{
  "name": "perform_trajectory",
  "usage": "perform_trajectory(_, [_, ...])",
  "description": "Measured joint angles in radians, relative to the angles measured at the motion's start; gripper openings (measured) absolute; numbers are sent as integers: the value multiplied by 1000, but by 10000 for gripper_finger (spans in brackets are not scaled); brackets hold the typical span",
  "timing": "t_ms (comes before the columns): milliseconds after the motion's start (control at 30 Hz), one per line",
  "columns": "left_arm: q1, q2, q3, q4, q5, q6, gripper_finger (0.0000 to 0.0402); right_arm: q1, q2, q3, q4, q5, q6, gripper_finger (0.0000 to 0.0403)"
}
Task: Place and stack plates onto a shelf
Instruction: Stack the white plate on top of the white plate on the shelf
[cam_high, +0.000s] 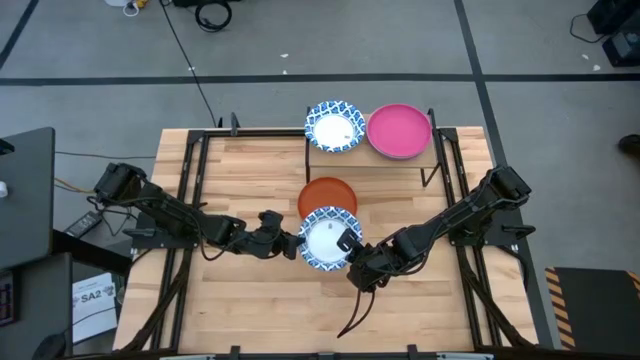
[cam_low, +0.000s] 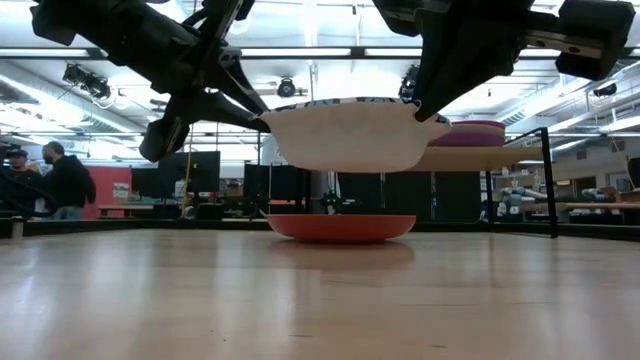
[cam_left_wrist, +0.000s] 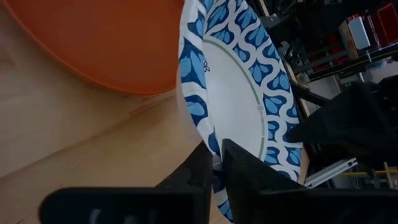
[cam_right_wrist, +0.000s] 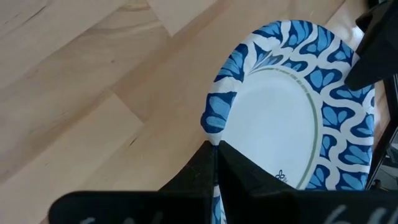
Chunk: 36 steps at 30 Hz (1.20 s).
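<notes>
A white plate with a blue patterned rim (cam_high: 326, 240) hangs level in the air over the middle of the table, just near of an orange plate (cam_high: 327, 195) that lies flat on the wood. My left gripper (cam_high: 292, 243) is shut on its left rim. My right gripper (cam_high: 352, 248) is shut on its right rim. The low view shows the held plate (cam_low: 345, 135) well above the orange plate (cam_low: 342, 226). On the shelf (cam_high: 364, 157) at the far edge rest another blue-rimmed plate (cam_high: 333, 127) and a pink plate (cam_high: 399, 131). My left gripper pinches the plate's left rim (cam_left_wrist: 214, 155) between its two fingers (cam_left_wrist: 198, 171), one above the rim and one below. It comes from the table's left, slanting a little down. The plate is lifted clear and level. My right gripper pinches the opposite, right rim (cam_right_wrist: 214, 134) between its shut fingers (cam_right_wrist: 202, 165). It comes from the table's right and near side, slanting down. In the low view it meets the rim at the plate's right edge (cam_low: 435, 112).
Black metal rails (cam_high: 185, 200) run along the table's left and right sides. A dark cable (cam_high: 355, 315) trails from the right arm toward the near edge. The shelf's black leg (cam_low: 548, 180) stands at the far right. A person (cam_low: 62, 180) stands in the room beyond.
</notes>
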<state>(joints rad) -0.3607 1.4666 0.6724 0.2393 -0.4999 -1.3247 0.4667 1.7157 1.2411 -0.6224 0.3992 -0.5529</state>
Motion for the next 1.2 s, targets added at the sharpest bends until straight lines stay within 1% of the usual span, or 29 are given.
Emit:
perform_trajectory(200, [0, 0, 0, -1, 0, 0, 19, 0, 0, 0, 1, 0, 0, 20])
perform_trajectory(433, [0, 0, 0, -1, 0, -27, 16, 0, 0, 0, 1, -6, 0, 25])
perform_trajectory(533, [0, 0, 0, -1, 0, -30, 16, 0, 0, 0, 2, -8, 0, 37])
perform_trajectory(767, [0, 0, 0, 0, 0, -26, 15, 0, 0, 0, 2, -7, 0, 90])
perform_trajectory(867, [0, 0, 0, 0, 0, -26, 15, 0, 0, 0, 2, -3, 20, 104])
perform_trajectory(1200, [0, 0, 0, 0, 1, -26, 15, 17, -1, 1, 1, 2, 7, 108])
